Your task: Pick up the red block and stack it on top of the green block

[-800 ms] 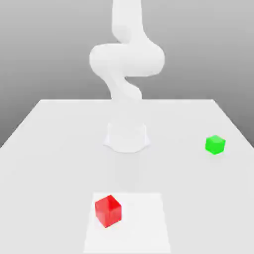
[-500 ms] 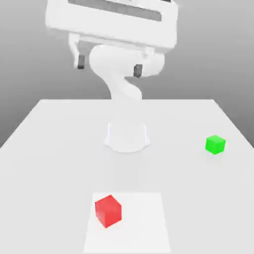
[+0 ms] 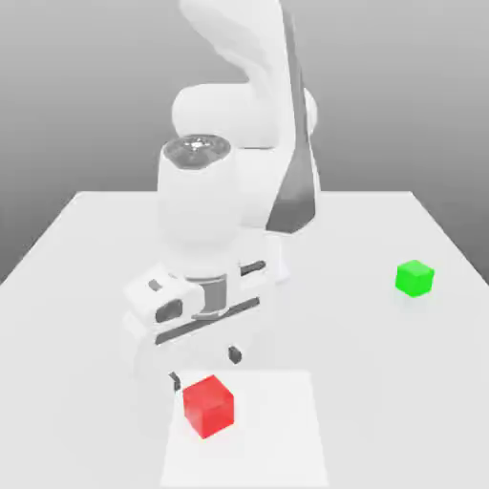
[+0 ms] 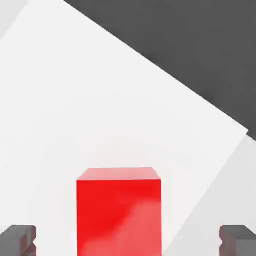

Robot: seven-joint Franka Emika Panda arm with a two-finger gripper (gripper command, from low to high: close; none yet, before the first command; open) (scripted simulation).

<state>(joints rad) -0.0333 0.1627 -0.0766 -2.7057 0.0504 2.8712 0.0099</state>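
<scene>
Exterior view: the smooth white arm's gripper (image 3: 203, 369) hangs spread open just above the glossy red block (image 3: 208, 406), seemingly not touching it; that cube sits on a paler square patch (image 3: 277, 430) of the matte table (image 3: 86, 267), well apart from the small green block (image 3: 414, 278)

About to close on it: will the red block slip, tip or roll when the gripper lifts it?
The red block is a flat-faced cube, so it probably won't roll or tip. Its glossy faces may be a bit slippery. It sits between the open gripper fingers with room to spare, so a centred squeeze should likely hold.
</scene>
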